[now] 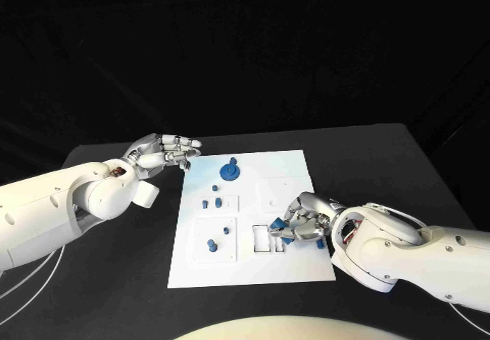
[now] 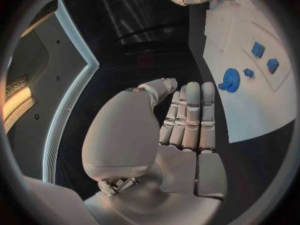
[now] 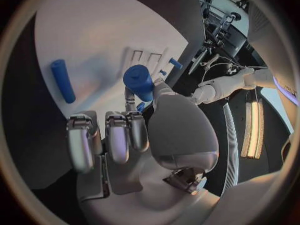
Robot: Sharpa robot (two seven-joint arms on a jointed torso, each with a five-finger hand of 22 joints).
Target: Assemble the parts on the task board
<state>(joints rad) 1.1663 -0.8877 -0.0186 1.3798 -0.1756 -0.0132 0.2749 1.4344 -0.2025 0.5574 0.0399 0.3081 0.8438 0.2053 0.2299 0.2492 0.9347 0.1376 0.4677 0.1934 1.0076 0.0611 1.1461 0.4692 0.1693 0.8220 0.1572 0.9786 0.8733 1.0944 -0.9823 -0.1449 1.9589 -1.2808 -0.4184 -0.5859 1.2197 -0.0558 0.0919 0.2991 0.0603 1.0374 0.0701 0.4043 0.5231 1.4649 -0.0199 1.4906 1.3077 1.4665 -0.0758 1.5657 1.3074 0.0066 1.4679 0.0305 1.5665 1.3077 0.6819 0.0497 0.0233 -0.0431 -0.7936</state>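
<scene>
Two white arms over a black counter (image 1: 112, 273), one from each side. Farthest left, the left hand (image 1: 163, 152): off the task board (image 1: 286, 273), just beside its far left corner, above bare counter, fingers straight and pressed side by side, holding nothing (the left wrist view gives the same flat palm (image 2: 187, 120), thumb tucked alongside). Plenty of dark counter around and behind it.

Next, the white task board itself, lying in the middle of the counter with its long edges running away from the robot. On its left half, from far to near: a blue gear (image 1: 231, 171) near the far edge, a small blue peg (image 1: 215, 188) just below it, two short blue pegs (image 1: 212, 204) standing in an oblong panel, then two more blue parts (image 1: 217, 237) in the panel nearest the robot. Bare white along the near edge and the far right corner.

Right of centre, a slotted plate (image 1: 263, 239), the right hand (image 1: 298, 225) hovering above it. That hand over the board's right half, fingers curled in, clamped on a blue cylinder (image 3: 139, 82) (seen upright between thumb and finger in the right wrist view). Just beyond, a blue rod (image 3: 62, 80) lying flat on the board near its right edge. Open counter further right.
</scene>
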